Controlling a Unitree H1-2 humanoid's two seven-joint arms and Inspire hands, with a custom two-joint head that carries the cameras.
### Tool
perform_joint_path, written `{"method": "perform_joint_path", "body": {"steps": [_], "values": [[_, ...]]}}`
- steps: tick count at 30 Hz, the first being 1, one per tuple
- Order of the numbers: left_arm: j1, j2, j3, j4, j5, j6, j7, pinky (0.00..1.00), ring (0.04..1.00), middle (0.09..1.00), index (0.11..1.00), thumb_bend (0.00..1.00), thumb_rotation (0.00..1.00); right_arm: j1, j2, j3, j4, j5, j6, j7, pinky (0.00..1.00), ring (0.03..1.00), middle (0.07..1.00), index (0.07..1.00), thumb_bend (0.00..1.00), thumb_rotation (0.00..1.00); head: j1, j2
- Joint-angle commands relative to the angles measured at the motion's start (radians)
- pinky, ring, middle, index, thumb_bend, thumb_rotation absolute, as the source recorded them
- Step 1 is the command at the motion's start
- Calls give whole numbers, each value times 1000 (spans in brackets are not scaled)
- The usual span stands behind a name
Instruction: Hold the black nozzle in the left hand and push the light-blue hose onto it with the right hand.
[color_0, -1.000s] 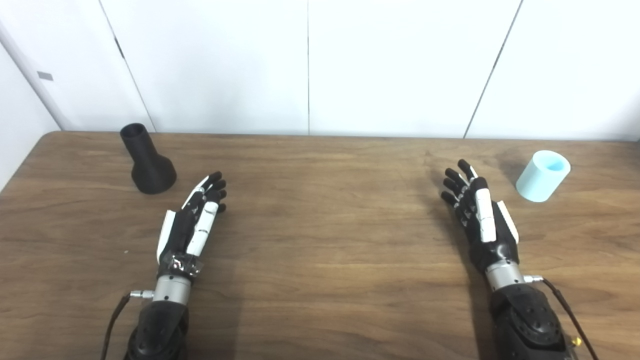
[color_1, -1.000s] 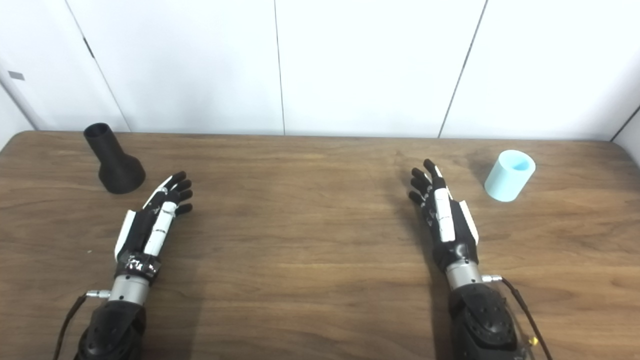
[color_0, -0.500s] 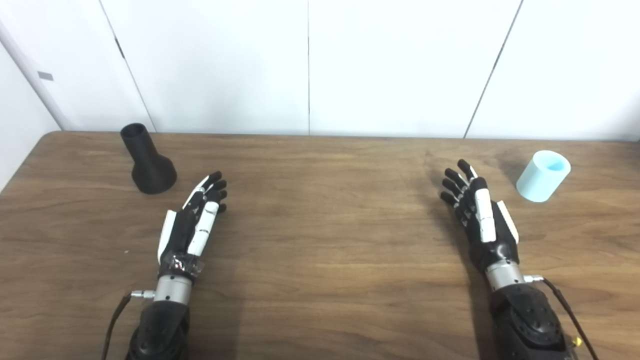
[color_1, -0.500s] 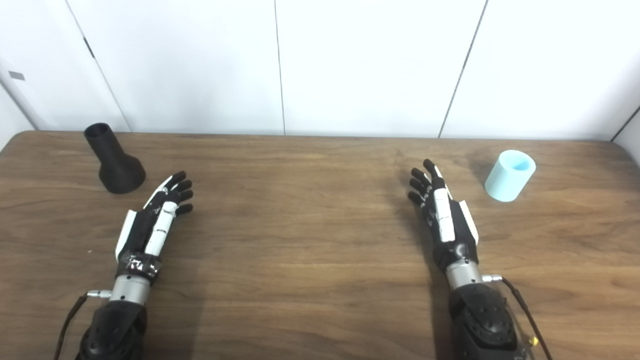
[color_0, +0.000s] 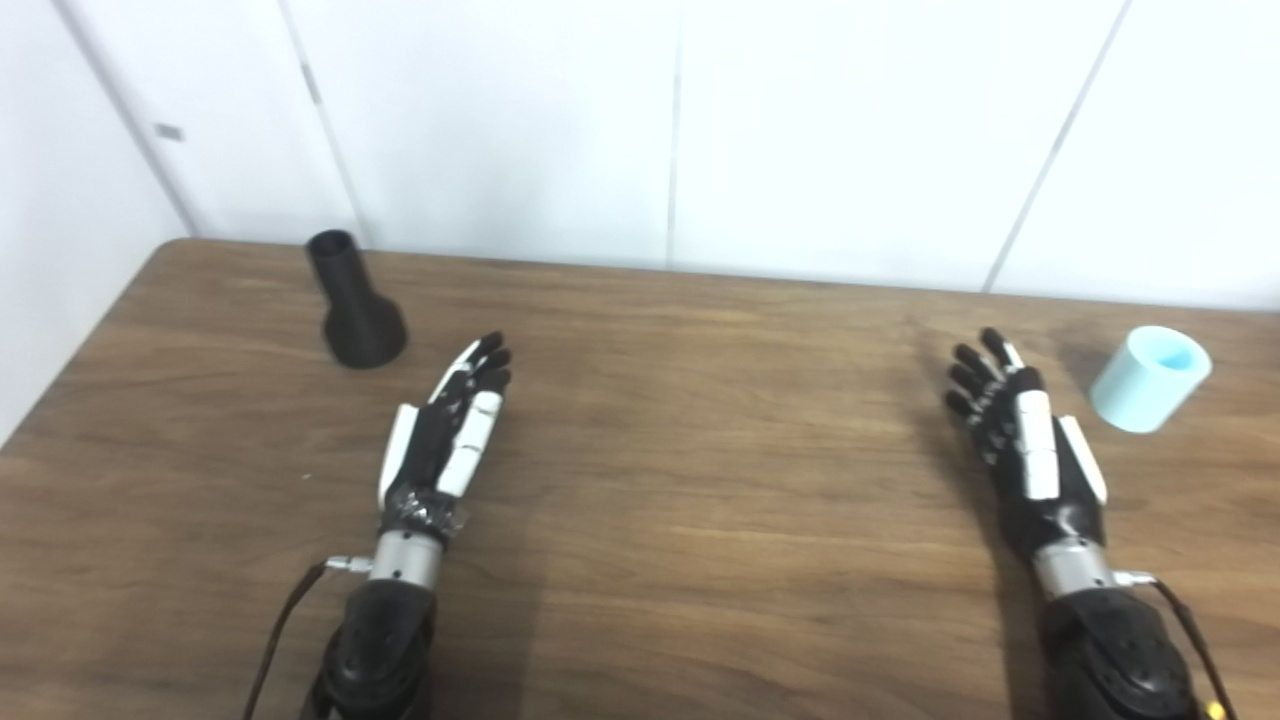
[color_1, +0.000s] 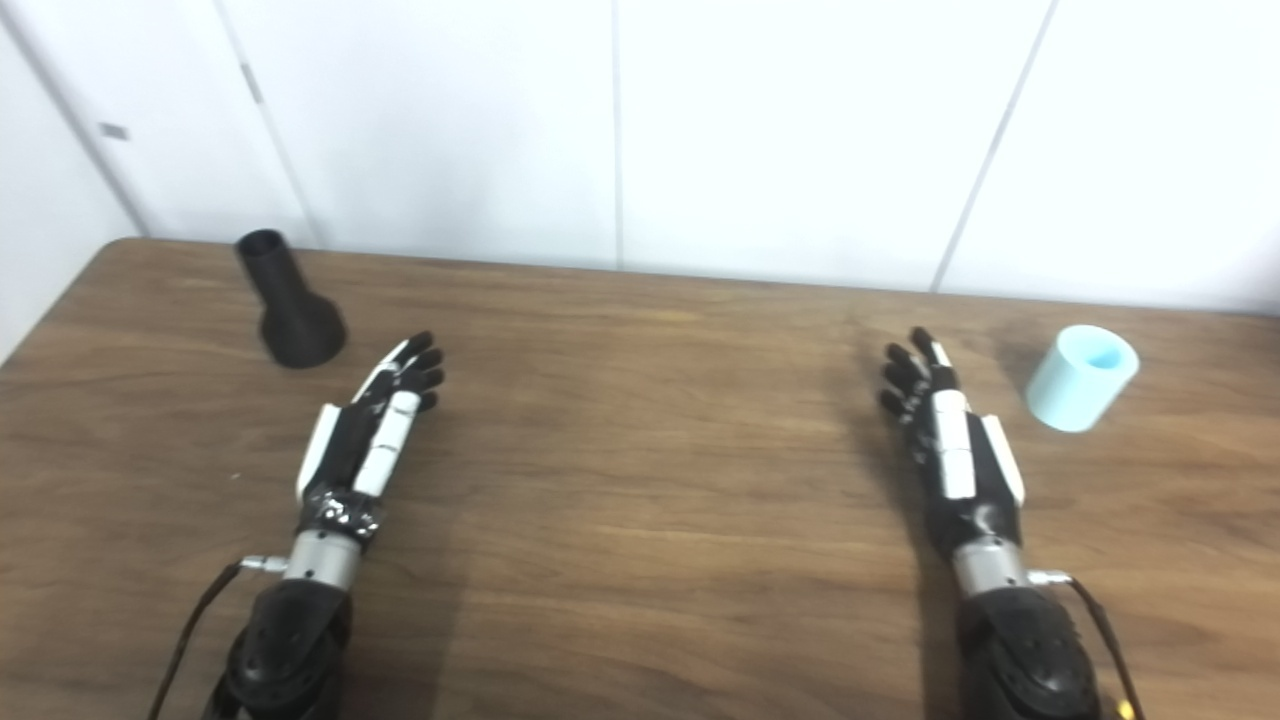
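On the wooden tabletop (color_0: 680, 480) nothing is grasped yet. The left hand (color_0: 445, 435) lies empty with fingers spread, the black nozzle (color_0: 355, 305) just beyond it to the left. The right hand (color_0: 1030, 450), likewise spread, has the light-blue hose (color_0: 1148, 380) near its outer side. Each hand probably reaches next.

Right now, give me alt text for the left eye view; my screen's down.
Both hands lie open and empty over a wooden table: the left hand near a black nozzle standing at far left, the right hand near a light-blue hose piece at far right. White wall panels behind.
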Motion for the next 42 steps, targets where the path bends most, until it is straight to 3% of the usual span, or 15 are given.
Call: {"method": "perform_joint_path", "body": {"steps": [1, 13, 21, 23, 27, 29, 31, 34, 37, 42], "values": [[-12, -13, -10, 13, -1, -23, 7, 873, 875, 891, 914, 434, 772, 7, -18, -6, 30, 6, -53, 19, 918, 939, 931, 981, 455, 1000, 10, -8], [-18, -37, -22, 57, 11, -59, 18, 886, 891, 898, 924, 336, 736, -6, -33, -13, 80, 36, -85, 50, 915, 951, 943, 994, 458, 1000, 81, -60], [-15, -34, -33, 64, 56, -74, 43, 836, 865, 885, 911, 316, 689, -3, -28, -16, 60, 51, -67, 54, 943, 967, 954, 1000, 415, 1000, 85, -67], [-13, -34, -32, 55, 79, -60, 57, 820, 858, 881, 908, 340, 676, 1, -27, -14, 50, 40, -63, 45, 941, 964, 951, 999, 414, 1000, 86, -68], [-8, -40, -21, 16, 136, -36, 109, 785, 836, 857, 885, 455, 429, 6, -23, -9, 32, 29, -54, 34, 946, 964, 951, 1000, 398, 1000, 87, -68], [-5, -44, -15, -6, 168, -27, 137, 794, 834, 852, 881, 500, 364, 8, -22, -6, 26, 28, -51, 33, 949, 966, 953, 1000, 400, 1000, 84, -69], [-3, -53, -4, -45, 202, -4, 167, 799, 823, 838, 866, 608, 237, 9, -20, -5, 23, 28, -50, 32, 941, 965, 954, 1000, 408, 1000, 82, -68], [-2, -37, 1, -92, 254, -8, 190, 751, 786, 818, 860, 710, 117, 9, -17, -8, 16, 38, -38, 35, 941, 969, 956, 1000, 414, 1000, 82, -68], [-5, -15, 17, -164, 293, 31, 189, 710, 755, 796, 855, 774, 86, 10, -15, -8, 11, 37, -33, 35, 939, 968, 956, 1000, 424, 1000, 83, -69], [-14, 24, 53, -275, 324, 104, 172, 753, 768, 803, 867, 844, 66, 11, -15, -8, 6, 32, -33, 33, 927, 958, 952, 993, 433, 1000, 80, -65]]}}
